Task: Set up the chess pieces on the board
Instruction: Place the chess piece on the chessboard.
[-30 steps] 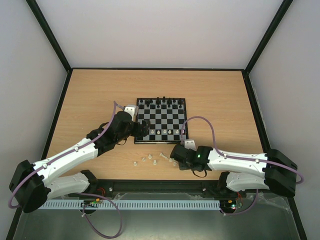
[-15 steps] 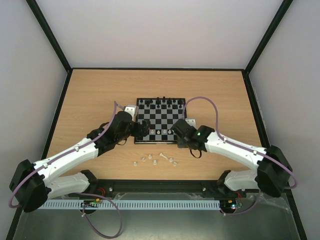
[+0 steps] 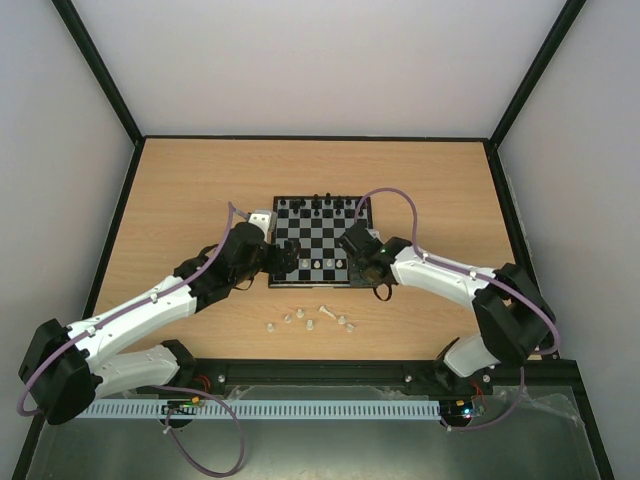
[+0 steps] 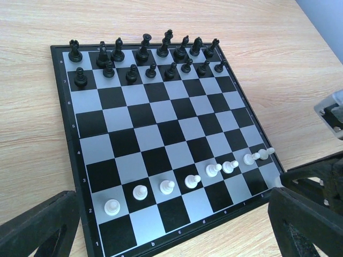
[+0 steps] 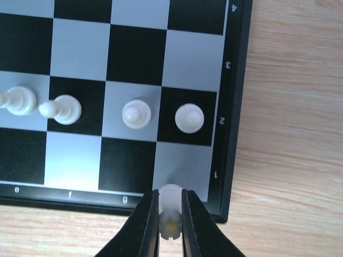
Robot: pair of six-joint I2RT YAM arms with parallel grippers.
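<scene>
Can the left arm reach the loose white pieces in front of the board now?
Probably yes. The left tool is open and empty at the board's edge; the loose white pieces lie uncovered on the table, and the right tool, shut on a piece, is over the board's corner, clear of them.

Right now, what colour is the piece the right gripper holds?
The chess piece is whitish; right wrist view.

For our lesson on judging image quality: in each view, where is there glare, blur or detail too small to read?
Top external: the loose chess pieces are too small to identify. Left wrist: the board is sharp; the left hand has blurred fingers at the bottom corners. Right wrist: sheen brightens one near square; the piece in the right hand looks soft.
</scene>
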